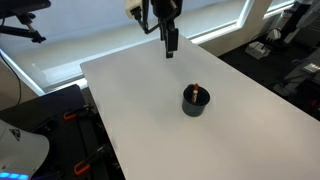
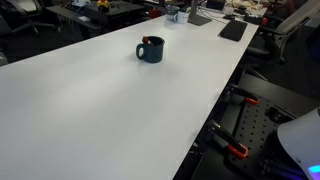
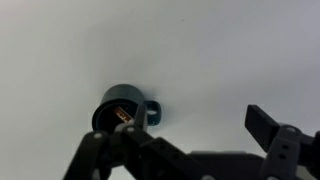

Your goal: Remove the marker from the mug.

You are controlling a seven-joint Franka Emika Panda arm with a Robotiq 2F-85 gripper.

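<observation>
The dark mug (image 1: 196, 101) stands upright on the white table (image 1: 150, 110). It also shows in an exterior view (image 2: 150, 50) and in the wrist view (image 3: 122, 109), with its handle to the right there. The reddish-orange marker (image 1: 197, 89) stands inside it, its tip just above the rim; it also shows in an exterior view (image 2: 146, 41) and in the wrist view (image 3: 124, 114). My gripper (image 1: 170, 42) hangs high above the table's far part, well apart from the mug. In the wrist view the gripper (image 3: 185, 130) is open and empty.
The table's edges run close to black equipment and clamps (image 2: 240, 120) on one side. Keyboards and clutter (image 2: 232, 30) lie at the table's far end. A window wall (image 1: 90, 35) is behind the arm.
</observation>
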